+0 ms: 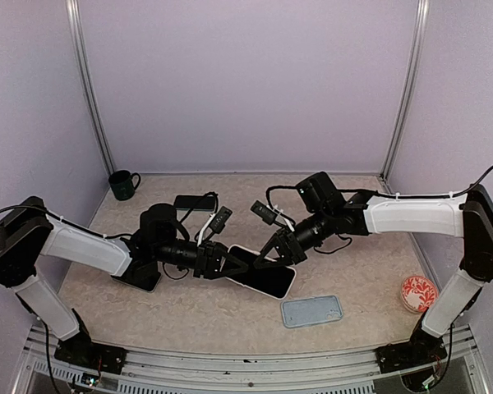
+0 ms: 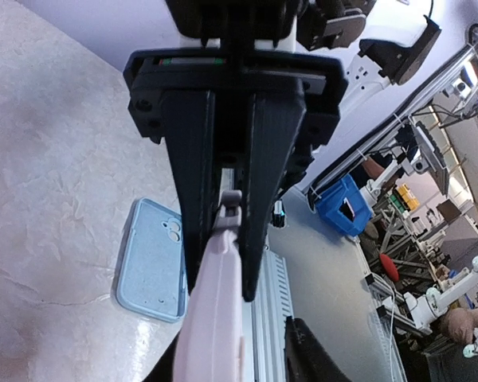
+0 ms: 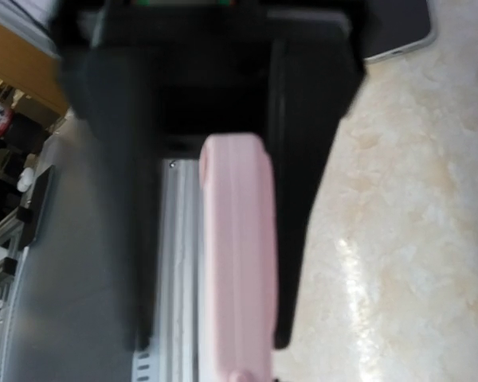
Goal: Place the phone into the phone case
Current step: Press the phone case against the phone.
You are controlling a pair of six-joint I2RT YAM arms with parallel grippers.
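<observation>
Both arms meet mid-bench (image 1: pixel 148 308), with the phone (image 1: pixel 267 275) up between them. Right gripper (image 1: pixel 273 256) is open around its edge; left gripper (image 1: pixel 228 263) pinches the other end, loosening maybe. The blue phone case (image 1: pixel 312 311) lies nearby. I'd keep the phone level and line up its corners before lowering.

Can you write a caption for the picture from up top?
Two robot arms have a pink phone between them above the beige table, beside a light blue phone case.

The case (image 1: pixel 312 311) lies alone on open table (image 1: pixel 189 320) near the front edge, reachable from above. Both arms crowd the middle; a mug (image 1: pixel 123 185) and red dish (image 1: pixel 418 293) sit well aside.
</observation>
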